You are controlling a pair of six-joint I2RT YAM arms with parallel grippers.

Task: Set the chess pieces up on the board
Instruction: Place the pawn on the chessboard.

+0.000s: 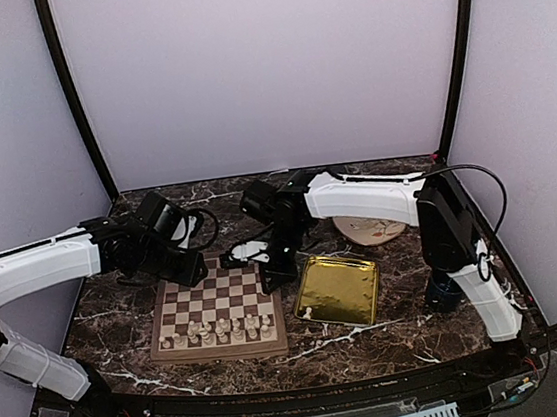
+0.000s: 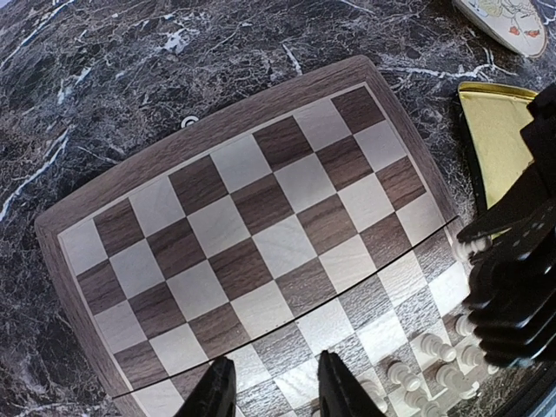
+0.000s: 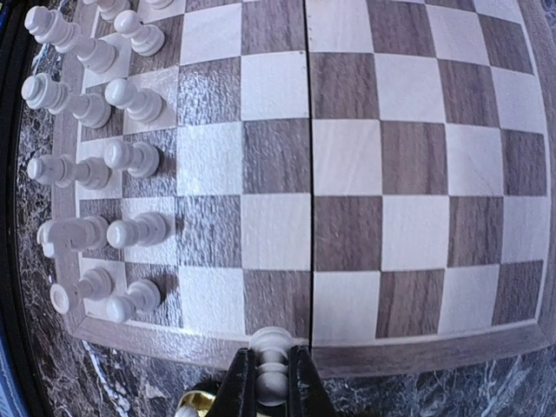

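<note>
The right gripper [image 3: 271, 356] is pinched tight on one cream piece [image 3: 272, 339], upright btwn the two pads w/ its base poking out past the tips. Right under those tips sits the brown frame of the board [image 3: 417, 174], at the fold seam; can't tell if the piece touches wood. The rest of the board spreads out ahead of the fingers, squares there bare. The other chess pieces [image 3: 135, 159] stand ahead and off to this tool's left, in two rows along that edge, some cut off by the view.

On the left gripper [image 2: 274, 369] the fingers are part-spread w/ nothing btwn them, only checks showing thru the gap. It hangs over the board w/ bare squares ahead. The piece rows are off to its right. The right gripper w/ its piece is further right, at the board's edge. The gold tray [image 2: 499, 130] lies beyond that edge, ahead-right of the left tool, and a patterned plate [image 2: 512, 22] is further ahead.

In the top cam the left gripper is by the board's far-left corner and the right gripper by its far-right corner, w/ the tray just beside the right one. A small white bit [image 1: 309, 313] lies on the tray's near-left corner, too small to tell what. All of it sits on a dark marble table [image 1: 109, 308].
</note>
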